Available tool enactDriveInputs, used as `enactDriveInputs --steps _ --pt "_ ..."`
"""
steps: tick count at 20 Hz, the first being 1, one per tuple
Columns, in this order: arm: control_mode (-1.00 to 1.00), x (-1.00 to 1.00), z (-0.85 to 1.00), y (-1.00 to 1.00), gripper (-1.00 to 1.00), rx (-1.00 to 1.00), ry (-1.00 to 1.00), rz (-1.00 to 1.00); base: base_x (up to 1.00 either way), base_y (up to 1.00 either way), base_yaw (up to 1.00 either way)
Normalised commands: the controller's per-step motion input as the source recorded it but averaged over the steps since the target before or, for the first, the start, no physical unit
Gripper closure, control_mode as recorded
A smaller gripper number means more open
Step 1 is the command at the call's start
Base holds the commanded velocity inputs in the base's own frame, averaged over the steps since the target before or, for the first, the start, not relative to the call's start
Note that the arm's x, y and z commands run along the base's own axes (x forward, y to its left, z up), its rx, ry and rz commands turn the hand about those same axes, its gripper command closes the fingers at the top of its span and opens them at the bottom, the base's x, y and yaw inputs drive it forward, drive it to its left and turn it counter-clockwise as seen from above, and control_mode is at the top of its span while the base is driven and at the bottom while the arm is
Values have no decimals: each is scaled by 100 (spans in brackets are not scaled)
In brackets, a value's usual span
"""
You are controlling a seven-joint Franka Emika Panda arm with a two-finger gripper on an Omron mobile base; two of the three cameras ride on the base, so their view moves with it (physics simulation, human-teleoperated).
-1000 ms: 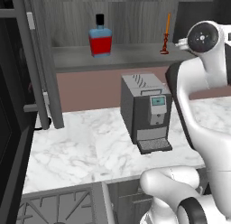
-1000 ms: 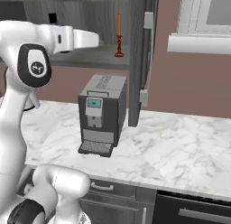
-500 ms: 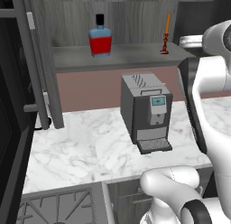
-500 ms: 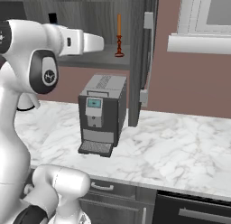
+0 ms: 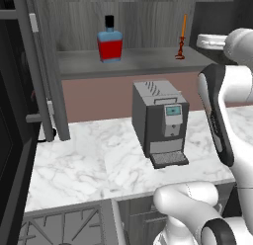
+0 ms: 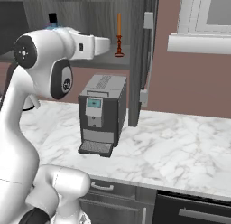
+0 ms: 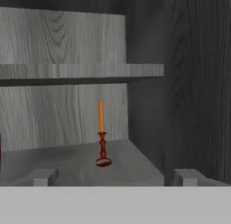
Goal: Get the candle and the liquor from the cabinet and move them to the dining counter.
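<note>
Left base view: cabinet (image 5: 148, 21), doors open; on its lower shelf the liquor (image 5: 110, 41) stands upright toward the left and the candle (image 5: 181, 39) upright toward the right, well apart from each other. The white arm reaches toward the shelf's right end, its hand near the candle but short of it. Below, a coffee machine (image 5: 160, 123) sits on the marble worktop (image 5: 89, 160). Right base view: candle (image 6: 119, 35) stands on the shelf just beyond the tip of the outstretched hand, with the open cabinet door (image 6: 143, 56) close on its right; only the liquor's black cap (image 6: 53, 18) shows above the arm. Hand view: gripper (image 7: 115, 178) spread wide, holding nothing, both fingertips (image 7: 44, 177) low in frame; the candle (image 7: 102, 136) stands ahead, a little left of the midline and apart from both tips. Risk, as judged: the taper is slender on a small base, so an off-centre approach or one tip touching first could topple it; the side wall beside it leaves little room.
</note>
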Motion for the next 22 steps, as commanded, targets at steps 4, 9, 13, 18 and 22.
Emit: enactDriveInputs --steps 4,9,13,18,22 --pt "-100 20 -3 0 -100 2 -16 15 0 0 0" --pt "-100 3 0 6 -100 2 -5 13 0 0 0" --pt "-100 0 0 13 -100 0 0 13 0 0 0" --pt "-100 0 1 22 -100 0 1 6 0 0 0" --pt "-100 1 6 4 -100 0 5 0 0 0 0"
